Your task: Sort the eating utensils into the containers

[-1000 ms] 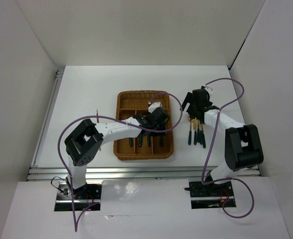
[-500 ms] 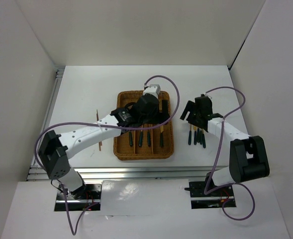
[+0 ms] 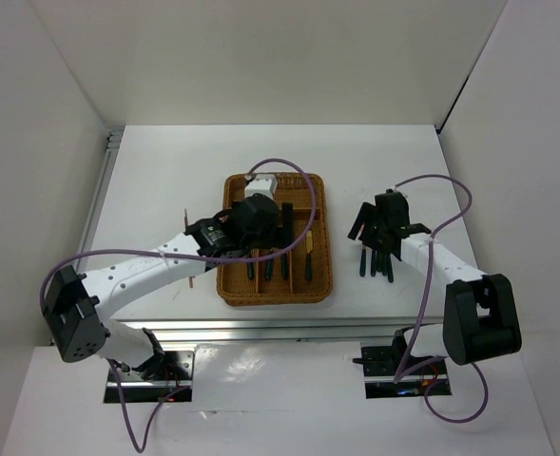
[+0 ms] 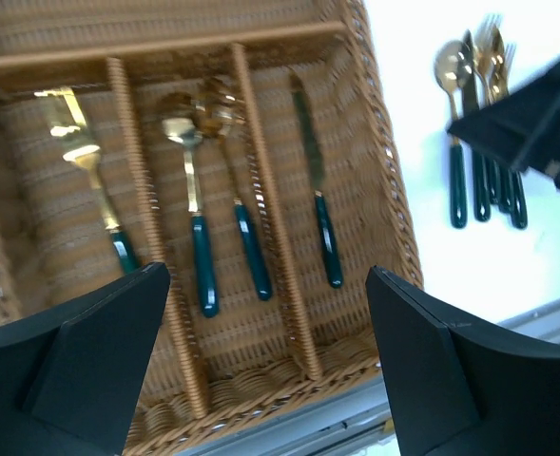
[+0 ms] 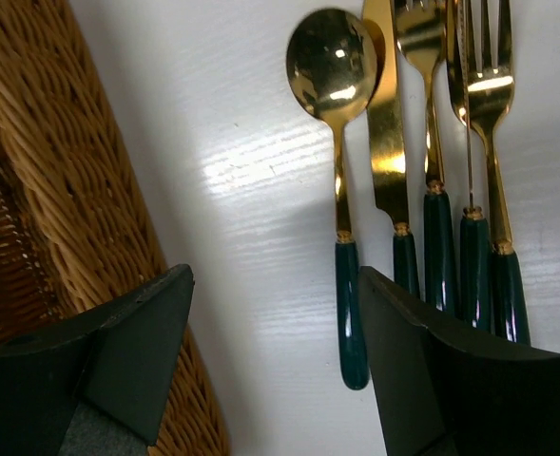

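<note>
The left gripper is held over the wicker tray, fingers spread wide, nothing between them. In the tray, a sorted fork is seen in the left long slot, two sorted spoons in the middle one and a sorted knife in the right one.

The right gripper is poised low over the table just right of the tray, likewise opened wide and empty. Below it the unsorted cutlery is laid in a tight parallel row: a loose spoon nearest the tray, then a loose knife, then loose forks, their green handles almost touching.

These pieces are judged light and stiff, but thin, polished and likely slippery, and very little height is offered where they lie flat. The green handle, about mid-length, is judged the best hold. The loose spoon looks easiest, since bare table is left on its tray side for one finger. On the other side the knife handle is crowded close and could be caught too.

Left of the tray a thin brown stick, probably a chopstick, is partly hidden by the left arm. It is expected to roll.
</note>
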{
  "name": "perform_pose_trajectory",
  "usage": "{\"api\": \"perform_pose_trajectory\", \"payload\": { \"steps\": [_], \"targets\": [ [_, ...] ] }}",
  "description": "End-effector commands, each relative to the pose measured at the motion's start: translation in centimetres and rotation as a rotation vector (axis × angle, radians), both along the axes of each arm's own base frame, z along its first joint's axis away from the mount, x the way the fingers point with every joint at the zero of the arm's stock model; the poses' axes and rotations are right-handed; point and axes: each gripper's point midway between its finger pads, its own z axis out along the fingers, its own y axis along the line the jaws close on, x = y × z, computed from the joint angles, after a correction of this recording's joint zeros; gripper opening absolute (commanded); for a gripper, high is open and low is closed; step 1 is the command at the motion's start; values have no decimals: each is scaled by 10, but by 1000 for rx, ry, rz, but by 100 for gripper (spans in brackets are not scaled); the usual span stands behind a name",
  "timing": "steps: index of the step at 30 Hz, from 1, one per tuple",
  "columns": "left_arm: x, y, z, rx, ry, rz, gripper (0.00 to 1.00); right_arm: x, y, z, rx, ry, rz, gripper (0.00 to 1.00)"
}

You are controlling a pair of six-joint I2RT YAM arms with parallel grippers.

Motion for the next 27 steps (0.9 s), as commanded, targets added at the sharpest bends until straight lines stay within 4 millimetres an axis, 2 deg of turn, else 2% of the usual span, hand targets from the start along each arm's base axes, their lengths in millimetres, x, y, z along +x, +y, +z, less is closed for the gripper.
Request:
{"api": "perform_pose_trajectory", "payload": {
  "steps": [1, 2, 9, 11, 17, 21, 23, 27],
  "targets": [
    [7, 19, 28, -39, -73, 49, 100, -11, -7, -8, -23, 41, -12, 77],
    [9, 23, 23, -30, -66, 61, 100, -12, -9, -12, -32, 52, -18, 76],
    [14, 50, 27, -38, -67, 113, 100, -18, -12, -26, -52, 111, -24, 72],
    [15, 53, 23, -35, -57, 116, 100, -19, -12, -30, -54, 123, -23, 71],
    [21, 67, 28, -52, -60, 139, 100, -20, -12, -41, -61, 163, -23, 66],
    [23, 79, 20, -41, -42, 162, 100, -21, -16, -44, -78, 172, -33, 62],
    [22, 77, 20, -45, -38, 155, 100, -22, -16, -48, -80, 183, -33, 61],
    [24, 85, 19, -42, -37, 165, 100, -25, -16, -55, -85, 210, -32, 50]
  ]
}}
